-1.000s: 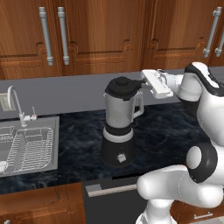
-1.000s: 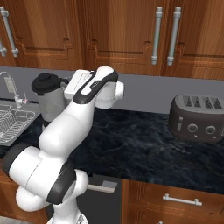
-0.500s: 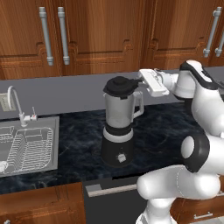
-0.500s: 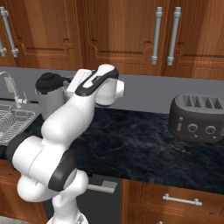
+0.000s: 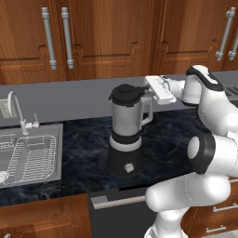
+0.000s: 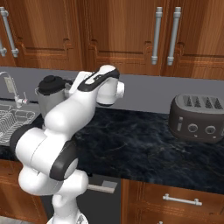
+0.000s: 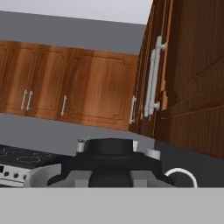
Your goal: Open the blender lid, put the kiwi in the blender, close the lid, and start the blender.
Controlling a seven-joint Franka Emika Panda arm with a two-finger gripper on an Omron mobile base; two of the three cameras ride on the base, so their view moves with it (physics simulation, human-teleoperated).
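The blender stands on the dark counter, with a black base, a white knob and a clear grey jar. The black blender lid sits on the jar's mouth; it also shows as the blender lid. My gripper reaches in level from the right and is shut on the lid. In the hand view the lid lies close below, and my gripper has the lid's side handle tab between its fingers. The kiwi is out of view.
A steel sink with a wire rack and a faucet lies left of the blender. A dark toaster stands far right on the counter. Wooden wall cabinets hang above the grey backsplash.
The arm's elbow has swung up and the hand has edged slightly left at the lid. The lid has shifted slightly left and down; the blender stays where it was.
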